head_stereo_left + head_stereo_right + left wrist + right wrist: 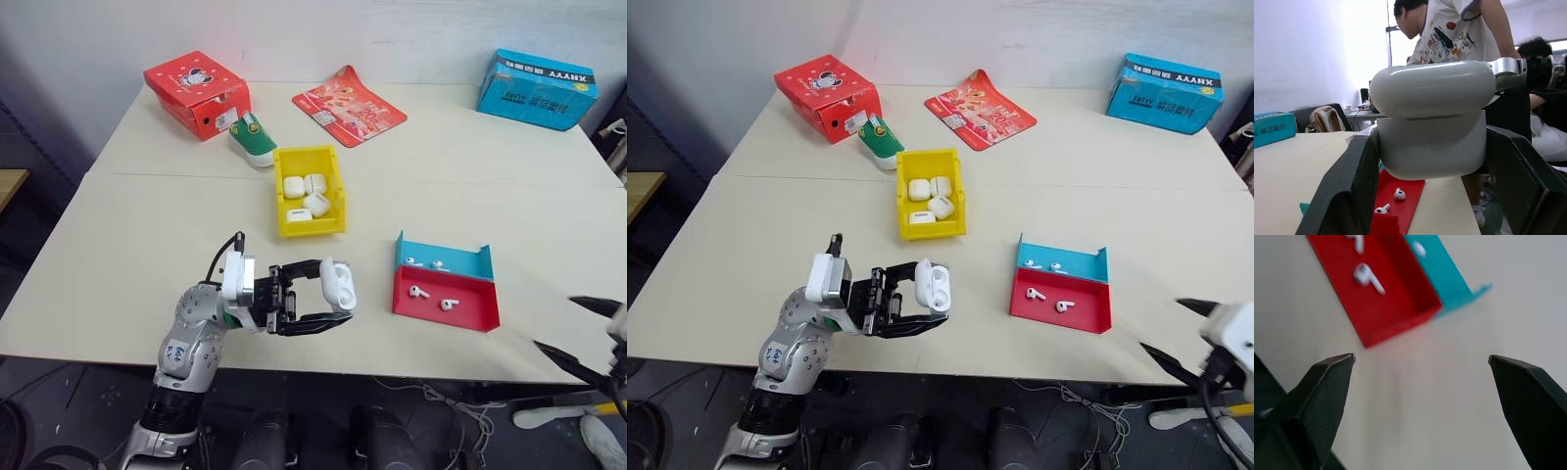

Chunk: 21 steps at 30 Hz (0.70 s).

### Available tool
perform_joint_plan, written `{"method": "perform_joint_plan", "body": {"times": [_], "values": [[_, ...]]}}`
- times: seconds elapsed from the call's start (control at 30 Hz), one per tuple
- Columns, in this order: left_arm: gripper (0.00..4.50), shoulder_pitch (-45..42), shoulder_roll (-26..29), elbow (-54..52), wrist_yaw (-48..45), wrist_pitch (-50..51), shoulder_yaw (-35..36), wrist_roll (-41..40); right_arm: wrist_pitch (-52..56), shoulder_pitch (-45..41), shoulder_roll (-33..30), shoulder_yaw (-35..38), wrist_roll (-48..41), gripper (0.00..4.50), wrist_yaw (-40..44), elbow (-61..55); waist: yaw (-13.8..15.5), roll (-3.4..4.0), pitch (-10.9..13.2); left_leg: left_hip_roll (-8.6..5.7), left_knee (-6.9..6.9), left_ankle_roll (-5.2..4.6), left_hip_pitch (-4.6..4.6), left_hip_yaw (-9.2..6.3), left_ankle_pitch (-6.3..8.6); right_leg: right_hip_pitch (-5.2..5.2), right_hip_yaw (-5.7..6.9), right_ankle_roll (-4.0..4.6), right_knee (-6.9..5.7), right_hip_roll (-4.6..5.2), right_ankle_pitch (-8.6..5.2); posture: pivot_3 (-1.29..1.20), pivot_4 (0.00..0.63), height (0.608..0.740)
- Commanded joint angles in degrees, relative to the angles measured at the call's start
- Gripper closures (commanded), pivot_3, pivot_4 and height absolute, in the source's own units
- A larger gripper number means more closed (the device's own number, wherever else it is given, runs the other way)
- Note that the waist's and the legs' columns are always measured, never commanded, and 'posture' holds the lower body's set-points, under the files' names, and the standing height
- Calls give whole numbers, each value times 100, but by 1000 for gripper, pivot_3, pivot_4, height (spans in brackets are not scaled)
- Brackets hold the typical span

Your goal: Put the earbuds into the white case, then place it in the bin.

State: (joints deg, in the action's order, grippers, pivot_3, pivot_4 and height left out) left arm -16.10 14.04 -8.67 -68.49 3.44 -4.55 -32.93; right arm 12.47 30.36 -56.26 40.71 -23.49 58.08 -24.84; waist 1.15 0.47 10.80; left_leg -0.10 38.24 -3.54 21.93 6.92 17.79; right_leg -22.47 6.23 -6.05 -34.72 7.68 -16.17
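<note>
- The left gripper (331, 301) pinches the case (338, 283) near the table's front edge, holding it clear of the surface with its lid flipped open and its cavity turned toward the right. I judge it is held this way so an earbud can be dropped in from the other side.
- The right gripper (580, 329) hangs at the front right corner with its fingers spread wide and nothing between them. It points toward the tray (446, 308), which reads as readiness to pick an earbud.
- The tray sits just right of the held case. Two earbuds (434, 298) lie in its red half and two more in the blue half behind; none is in the case yet.
- The bin (334, 186) stands beyond the left gripper, mid-table, with several closed white cases already inside. It is close enough for a short drop-off once this case is filled.
- Farther back lie a red box (195, 90), a red packet (349, 106) and a blue box (537, 88), all well apart from the work.
</note>
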Motion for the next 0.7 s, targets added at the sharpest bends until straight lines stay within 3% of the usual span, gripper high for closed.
{"method": "perform_joint_plan", "body": {"times": [0.03,0.1,0.2,0.47,0.7], "values": [[1700,-40,12,-2,-64,-168,-58,9,667,-323,-476,-269,-255,0,179,-642,30,-7,2,1,2,-1,5,-6,0,0,6,1,3,0,0,0,150,740],[1700,9,26,-12,-57,-198,-131,38,1010,-847,-831,-730,-345,0,118,-797,41,-9,1,1,4,-5,10,-12,1,0,11,1,9,1,0,0,150,740],[1700,77,16,-108,83,-114,-206,40,1233,-1701,-1120,-1653,-104,590,-85,-773,32,-11,1,-2,15,-14,24,-17,6,-2,13,-2,22,8,2,0,150,740],[1700,41,92,-376,350,174,-287,-34,1278,-2988,-1332,-3221,751,3382,52,-68,23,-11,1,-6,18,-13,38,-30,11,-2,32,-2,35,8,2,0,150,740],[1700,123,32,-412,543,112,-369,87,1004,-3741,-1283,-4115,1221,3382,435,406,20,-11,1,-4,32,-13,39,-31,11,2,37,-2,31,5,2,0,150,740]]}}
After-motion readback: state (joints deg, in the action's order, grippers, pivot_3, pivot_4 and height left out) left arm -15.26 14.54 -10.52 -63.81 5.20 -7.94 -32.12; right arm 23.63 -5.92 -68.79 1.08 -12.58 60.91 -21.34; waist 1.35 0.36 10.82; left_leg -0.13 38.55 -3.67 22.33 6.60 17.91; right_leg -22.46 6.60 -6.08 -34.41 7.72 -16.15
